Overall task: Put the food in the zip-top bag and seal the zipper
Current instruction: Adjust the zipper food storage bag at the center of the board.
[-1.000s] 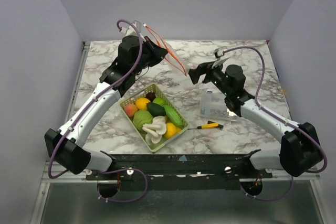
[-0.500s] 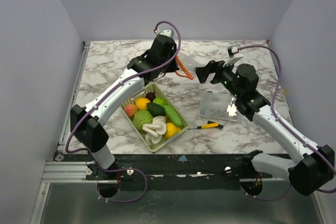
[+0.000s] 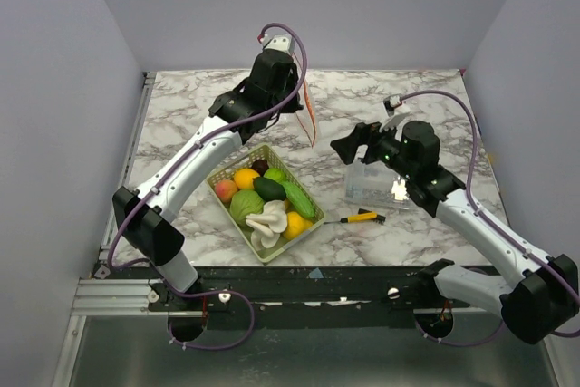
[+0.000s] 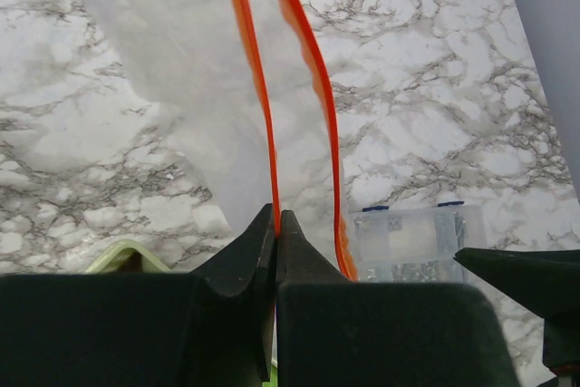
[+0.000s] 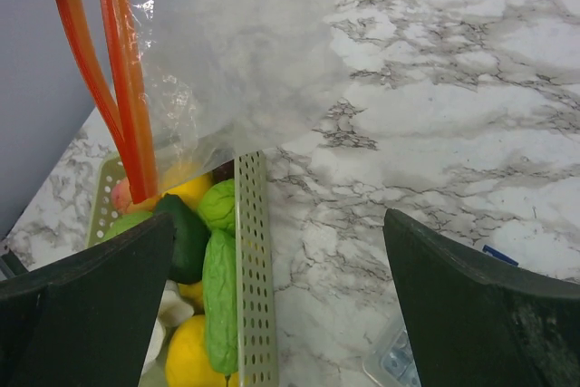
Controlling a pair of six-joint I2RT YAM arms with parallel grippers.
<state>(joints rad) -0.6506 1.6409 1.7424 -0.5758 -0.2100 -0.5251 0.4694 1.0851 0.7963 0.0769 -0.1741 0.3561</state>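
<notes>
My left gripper (image 3: 294,101) is shut on one lip of the zipper (image 3: 310,121), the red-orange strip of the clear zip-top bag, which hangs in the air beyond the basket. In the left wrist view the jaws (image 4: 276,217) pinch one strip; the other strip (image 4: 319,97) hangs free beside it, with the bag's film (image 4: 172,52) behind. My right gripper (image 3: 350,145) is open and empty, to the right of the bag. Its view shows the bag (image 5: 240,38), the zipper (image 5: 118,88) and the food (image 5: 220,296) below. The food (image 3: 263,197) lies in the green basket (image 3: 223,171).
A rigid clear plastic box (image 3: 370,186) lies under my right arm, also seen in the left wrist view (image 4: 408,242). A yellow-and-black screwdriver (image 3: 362,217) lies near the front. The basket's perforated rim (image 5: 249,260) is below my right gripper (image 5: 281,265). Grey walls enclose the marble table.
My left arm has turned its gripper almost in place, carrying the bag, which now hangs more vertically. My right gripper has moved nearer and lower, over the clear box.
</notes>
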